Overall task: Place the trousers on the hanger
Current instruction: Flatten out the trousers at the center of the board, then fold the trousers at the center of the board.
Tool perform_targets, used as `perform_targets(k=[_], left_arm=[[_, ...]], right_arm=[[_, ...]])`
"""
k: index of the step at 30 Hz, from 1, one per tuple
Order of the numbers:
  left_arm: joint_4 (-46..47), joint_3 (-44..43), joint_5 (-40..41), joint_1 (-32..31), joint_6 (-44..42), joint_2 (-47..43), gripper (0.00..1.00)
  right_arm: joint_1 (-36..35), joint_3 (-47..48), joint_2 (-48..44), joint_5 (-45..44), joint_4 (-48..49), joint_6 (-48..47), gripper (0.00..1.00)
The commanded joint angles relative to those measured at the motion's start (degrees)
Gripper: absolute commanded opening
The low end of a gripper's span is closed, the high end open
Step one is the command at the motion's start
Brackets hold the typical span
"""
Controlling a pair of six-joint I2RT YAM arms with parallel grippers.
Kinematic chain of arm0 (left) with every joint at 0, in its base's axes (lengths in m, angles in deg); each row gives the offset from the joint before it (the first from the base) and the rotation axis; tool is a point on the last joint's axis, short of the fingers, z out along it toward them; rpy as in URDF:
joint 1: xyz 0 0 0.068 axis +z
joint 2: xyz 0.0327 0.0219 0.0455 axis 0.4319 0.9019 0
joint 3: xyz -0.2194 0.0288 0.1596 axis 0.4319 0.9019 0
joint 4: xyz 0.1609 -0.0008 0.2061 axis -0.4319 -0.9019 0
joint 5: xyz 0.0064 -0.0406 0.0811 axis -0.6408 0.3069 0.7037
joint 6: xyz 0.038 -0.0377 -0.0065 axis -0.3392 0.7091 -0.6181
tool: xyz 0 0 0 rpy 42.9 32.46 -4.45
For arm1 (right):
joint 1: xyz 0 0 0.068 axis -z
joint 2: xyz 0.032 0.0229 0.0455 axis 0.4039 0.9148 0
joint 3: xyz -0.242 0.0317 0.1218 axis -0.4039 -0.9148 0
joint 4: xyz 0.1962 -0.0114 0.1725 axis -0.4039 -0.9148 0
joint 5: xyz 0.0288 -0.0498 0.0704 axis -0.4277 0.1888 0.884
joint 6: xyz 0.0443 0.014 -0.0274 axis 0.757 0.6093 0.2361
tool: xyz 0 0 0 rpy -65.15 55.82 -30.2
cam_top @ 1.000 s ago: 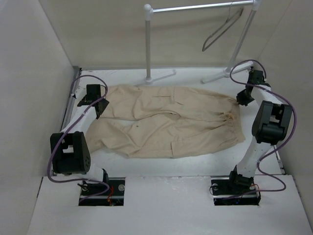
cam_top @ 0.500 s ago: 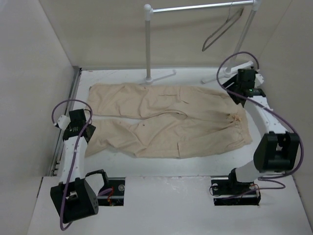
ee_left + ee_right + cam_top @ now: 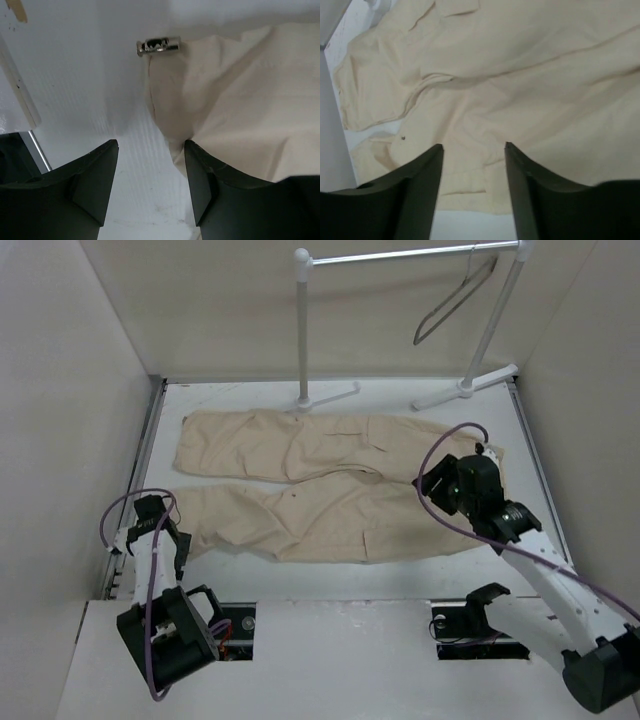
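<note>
though beige-walled, white table under trousers

A white worktop sits boxed in by plain beige panels: a back wall, a left wall and a right wall. At the far edge stands a white tubular clothes rack, its feet on the worktop and its rail running across the top. A white ledge borders the near side. The light is soft and even.
</note>
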Motion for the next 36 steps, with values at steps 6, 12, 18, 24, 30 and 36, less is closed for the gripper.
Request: perform_targets(k=[6, 12, 18, 24, 30, 36], left_arm=[[14.13, 1.92, -0.55, 3.49, 1.79, 6.21, 0.44], [16.01, -2.81, 3.12, 4.28, -0.85, 9.56, 0.09], [11.69, -8.70, 13.15, -1.33, 1.34, 9.55, 0.03], [11.16, -10.47, 13.42, -3.54, 1.87, 8.33, 0.02], [11.78, -10.12, 11.40, -3.72, 2.14, 8.33, 0.02], [10.11, -10.21, 11.58, -3.28, 1.43, 5.96, 0.02]], right_arm=[[15.07, -11.61, -13.37, -0.07, -13.05, 0.72, 0.72], [25.55, -9.17, -13.04, -4.02, -22.10, 4.49, 0.64], [32.14, -10.21, -7.85, -7.64, -24.23, 6.26, 0.59], [36.10, -10.04, -1.61, -7.81, -20.99, 6.70, 0.56], [35.93, -12.58, 5.33, -5.71, -8.79, 5.65, 0.55], [36.54, -12.76, 10.62, -4.64, -4.89, 4.33, 0.13]])
